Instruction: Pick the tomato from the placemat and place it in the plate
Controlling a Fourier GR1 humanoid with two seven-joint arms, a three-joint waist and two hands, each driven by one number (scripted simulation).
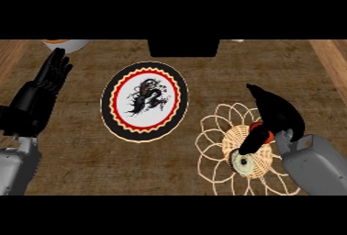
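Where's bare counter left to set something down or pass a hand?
Free: the strip between the plate and left robot hand, and the counter below the plate, left of the placemat. Crowded: the placemat, where the right robot hand curls on the tomato.

Two boxy grey forearms end in glossy black hands, left hand [42, 85] and right hand [278, 114], with slim fingers [58, 62].

A red tomato [257, 128], mostly hidden, sits over the woven, petal-edged placemat [217, 137]. Left of the placemat, well apart from the tomato, lies a round plate [114, 102] with black-and-red rings and a dark dragon motif.
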